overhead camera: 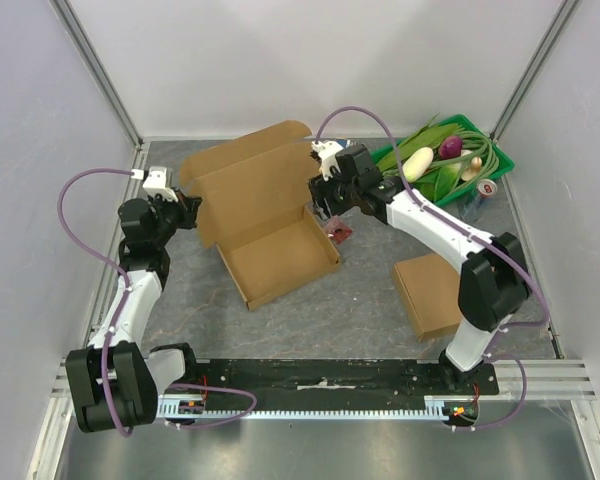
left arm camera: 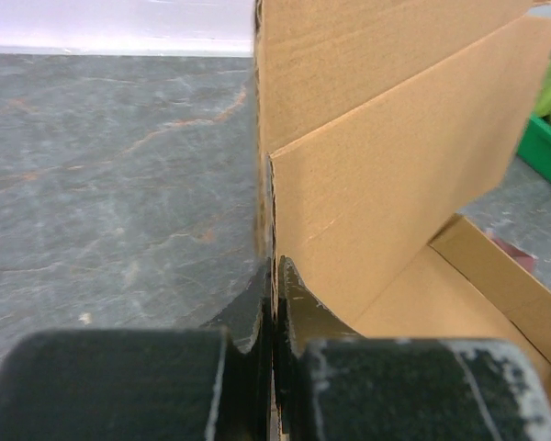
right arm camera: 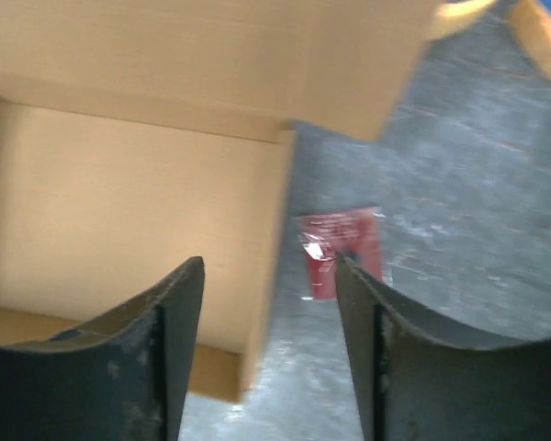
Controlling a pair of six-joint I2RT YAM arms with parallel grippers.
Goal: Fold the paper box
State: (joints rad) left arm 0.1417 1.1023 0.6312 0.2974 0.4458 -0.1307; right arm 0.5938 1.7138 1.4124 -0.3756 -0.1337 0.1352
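Where the top view looks down, the open brown cardboard box (overhead camera: 280, 250) lies in the middle of the grey counter (overhead camera: 370, 300), its lid raised, with the left tool (overhead camera: 193, 206) at its left flap and the right tool (overhead camera: 326, 208) by its right wall. Seen from the left wrist, that tool is pinched tight on the flap's edge. Seen from the right wrist, the fingers (right arm camera: 165, 340) stand apart above the box wall and a small red packet (right arm camera: 344, 246).

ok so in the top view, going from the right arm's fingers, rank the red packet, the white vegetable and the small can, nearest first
1. red packet, right under the fingers, beside the paper box
2. white vegetable, in the green tray
3. small can, by the tray's right end
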